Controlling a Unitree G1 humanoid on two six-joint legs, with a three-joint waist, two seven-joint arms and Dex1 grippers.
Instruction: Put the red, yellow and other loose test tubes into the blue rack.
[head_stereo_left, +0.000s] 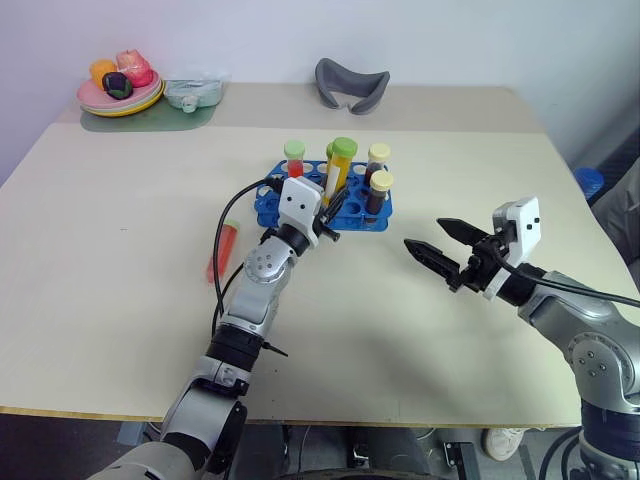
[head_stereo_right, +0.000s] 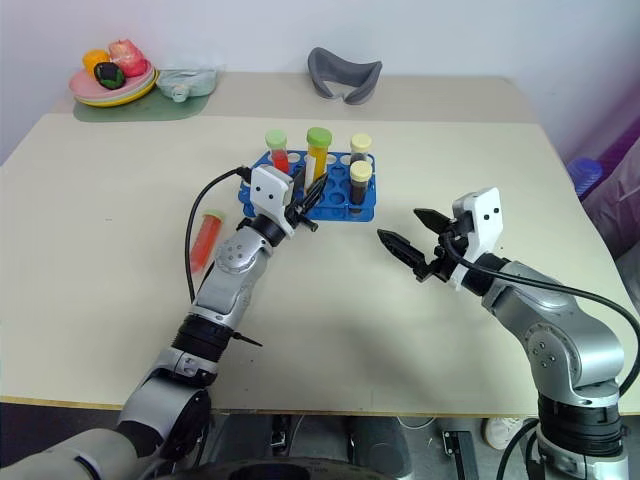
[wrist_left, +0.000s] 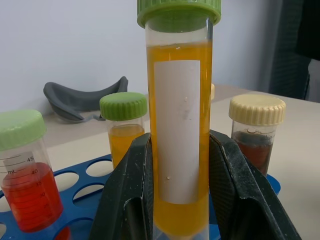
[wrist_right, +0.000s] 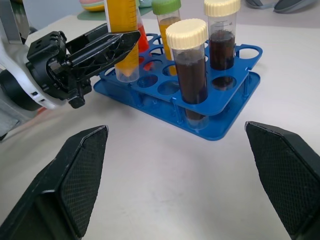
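Observation:
My left gripper (head_stereo_left: 333, 205) is shut on a yellow test tube (wrist_left: 180, 125) with a green cap, held upright over the middle of the blue rack (head_stereo_left: 375, 222). The tube's lower end (wrist_right: 122, 75) sits at the level of the rack's holes. Standing in the rack are a red tube (head_stereo_left: 294, 160), another yellow tube (wrist_left: 122, 135) and two dark brown tubes with cream caps (head_stereo_left: 380, 190). A red test tube (head_stereo_left: 224, 250) lies loose on the table, left of my left arm. To the right of the rack, my right gripper (head_stereo_left: 424, 233) hangs open and empty above the table, pointing at the rack.
At the back left stands a plate of toy fruit (head_stereo_left: 120, 95) beside a clear bag (head_stereo_left: 195, 95) on a green mat. A grey curved object (head_stereo_left: 350, 85) lies at the back centre. Bare table (head_stereo_left: 120, 300) spreads in front of the rack.

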